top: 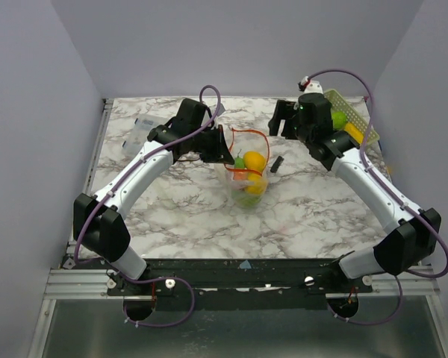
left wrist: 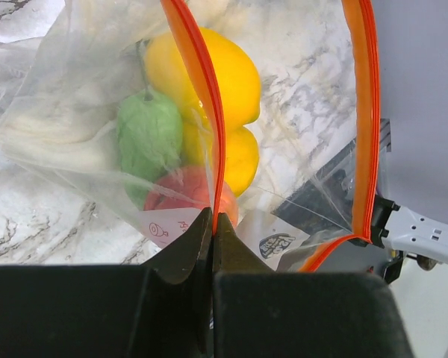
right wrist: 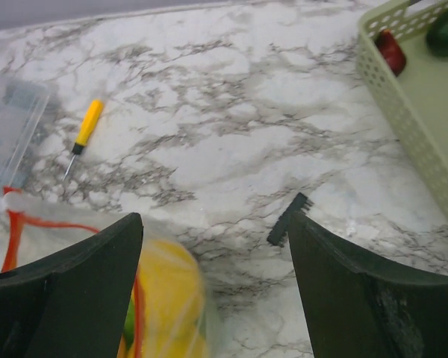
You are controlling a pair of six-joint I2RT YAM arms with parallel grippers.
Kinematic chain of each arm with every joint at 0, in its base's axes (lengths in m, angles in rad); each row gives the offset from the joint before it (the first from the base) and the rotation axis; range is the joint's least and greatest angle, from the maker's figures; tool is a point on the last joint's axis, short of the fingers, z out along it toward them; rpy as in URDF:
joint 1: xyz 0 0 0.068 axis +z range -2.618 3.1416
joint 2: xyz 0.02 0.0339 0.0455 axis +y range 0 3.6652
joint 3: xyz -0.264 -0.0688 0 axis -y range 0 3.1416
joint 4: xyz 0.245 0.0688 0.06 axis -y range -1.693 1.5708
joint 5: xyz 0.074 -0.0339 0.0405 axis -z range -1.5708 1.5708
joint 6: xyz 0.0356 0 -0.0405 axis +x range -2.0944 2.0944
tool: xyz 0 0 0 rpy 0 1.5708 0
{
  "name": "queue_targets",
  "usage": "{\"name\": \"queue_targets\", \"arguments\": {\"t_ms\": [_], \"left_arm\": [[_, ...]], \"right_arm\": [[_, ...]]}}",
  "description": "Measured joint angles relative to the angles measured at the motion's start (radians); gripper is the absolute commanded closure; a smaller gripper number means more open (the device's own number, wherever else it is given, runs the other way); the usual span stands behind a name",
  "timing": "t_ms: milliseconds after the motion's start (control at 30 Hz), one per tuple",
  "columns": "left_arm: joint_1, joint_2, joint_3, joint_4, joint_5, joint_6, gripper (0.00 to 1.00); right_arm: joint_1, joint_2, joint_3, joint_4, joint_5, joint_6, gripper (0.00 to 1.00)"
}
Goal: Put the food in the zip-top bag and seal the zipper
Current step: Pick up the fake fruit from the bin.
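Left gripper (left wrist: 213,218): jaws pressed together on the zipper (left wrist: 203,104), pinching one lip of the bag's mouth and holding it up.
Right gripper (right wrist: 214,220): spread wide with nothing between its fingers, hovering over the tabletop (top: 179,216) just beside the bag.
Zip-top bag (top: 246,183): mid-tabletop between the two arms, mouth open, the free zipper lip standing well apart from the pinched one.
Bag handling: thin, crinkly, limp film, probably slick and light. It sags under its load, so the film itself is a poor hold.
Where to hold: the zipper strip, likely the stiffest part. One gripper can anchor an end while the other pinches both lips together and slides along.
Food: yellow lemon (left wrist: 224,67), green fruit (left wrist: 149,134) and red-orange piece (left wrist: 181,195) lie inside against the film. They look glossy, rounded and prone to roll.
Risk: their weight may tug the strip out of the pinch.
Basket (right wrist: 411,127): pale green, far right, with more toy pieces (top: 338,118) inside.
Nearby: yellow-handled screwdriver (right wrist: 87,123), small black comb-like piece (right wrist: 289,218), clear plastic box (top: 138,134).
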State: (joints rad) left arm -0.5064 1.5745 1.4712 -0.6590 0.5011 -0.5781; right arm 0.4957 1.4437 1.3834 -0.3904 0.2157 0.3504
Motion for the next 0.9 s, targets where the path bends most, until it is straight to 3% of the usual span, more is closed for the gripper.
{"name": "queue_targets", "arguments": {"t_ms": [233,367,633,900], "left_arm": [[0.000,0.000,0.000,0.008,0.000,0.016,1.00],[0.000,0.000,0.000,0.008,0.000,0.027,1.00],[0.000,0.000,0.000,0.021,0.011,0.033,1.00],[0.000,0.000,0.000,0.039,0.040,0.032,1.00]], "right_arm": [[-0.115,-0.004,0.032,0.000,-0.005,0.005,0.18],[-0.246,0.020,0.039,0.007,-0.003,0.026,0.18],[-0.495,0.182,0.049,0.009,-0.054,0.080,0.18],[-0.586,0.378,0.154,0.005,-0.038,0.054,0.18]]}}
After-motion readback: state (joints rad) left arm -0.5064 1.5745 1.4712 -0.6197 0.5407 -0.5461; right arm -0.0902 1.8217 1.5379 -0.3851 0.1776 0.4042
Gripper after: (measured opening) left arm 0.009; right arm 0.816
